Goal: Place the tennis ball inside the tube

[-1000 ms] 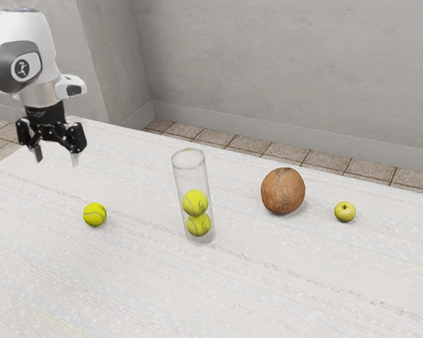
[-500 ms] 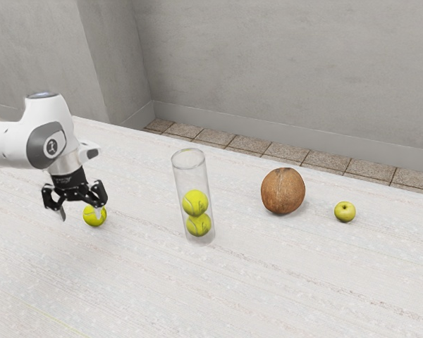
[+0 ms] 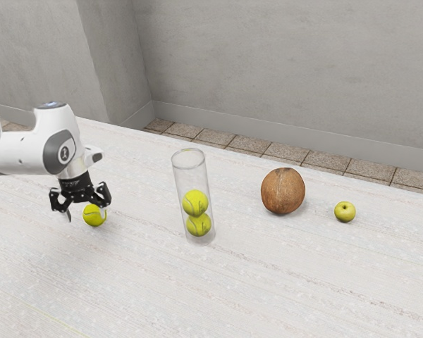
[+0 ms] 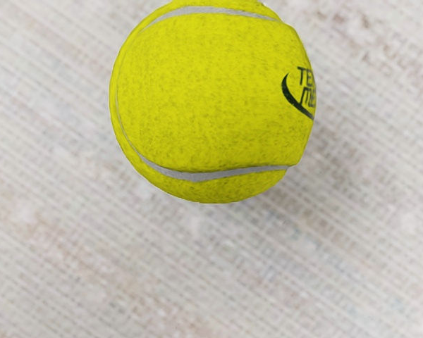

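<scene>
My gripper (image 3: 87,215) is low over the table's left part in the exterior view, its two fingers wide apart, close around the loose tennis ball (image 3: 94,216). One fingertip overlaps the ball's edge in that view; whether it touches is unclear. In the wrist view the yellow tennis ball (image 4: 211,102) lies on the white table, close under my hand. The clear tube (image 3: 189,169) stands upright in the exterior view, to the right of the gripper, open at the top, with two tennis balls (image 3: 196,203) stacked inside.
On the white table (image 3: 268,282), a brown coconut (image 3: 283,191) sits to the right of the tube in the exterior view. Further right is a small yellow-green apple (image 3: 345,212). A grey wall (image 3: 289,70) rises beyond the table's far edge.
My gripper has come down from above the table and moved toward the exterior view's right, to the loose ball. The ball, tube, coconut and apple have stayed where they were.
</scene>
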